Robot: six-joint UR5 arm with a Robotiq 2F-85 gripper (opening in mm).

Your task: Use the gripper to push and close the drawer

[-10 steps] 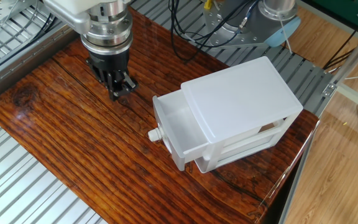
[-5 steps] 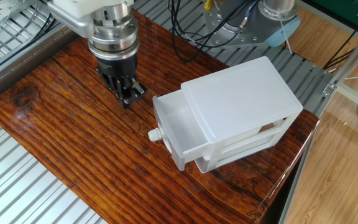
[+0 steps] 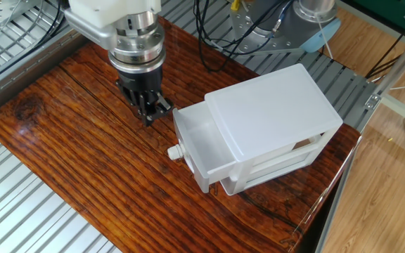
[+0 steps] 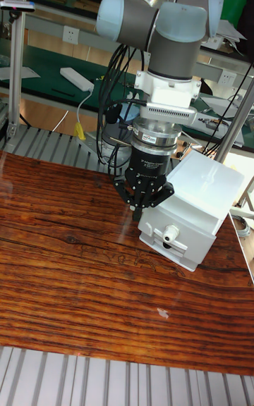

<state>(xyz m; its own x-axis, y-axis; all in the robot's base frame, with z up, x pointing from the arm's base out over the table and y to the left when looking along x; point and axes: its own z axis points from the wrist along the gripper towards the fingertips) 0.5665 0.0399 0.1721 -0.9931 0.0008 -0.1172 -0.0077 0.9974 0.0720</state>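
A white box cabinet lies on the wooden table, and its uppermost drawer is pulled out toward the front left. The drawer's tray looks empty, and a small round knob sticks out of its front. My black gripper hangs fingers-down just left of the drawer's rear left corner, very near it, with the fingers drawn together on nothing. In the tall fixed view the gripper is behind the drawer front and its knob. Whether it touches the drawer I cannot tell.
Black cables and the arm's base are behind the table. Ribbed metal framing borders the wood on the left and front. The cabinet stands close to the table's right edge.
The gripper has travelled right and slightly forward across the table, from well left of the drawer to right beside its rear left corner. The drawer and cabinet have not moved.
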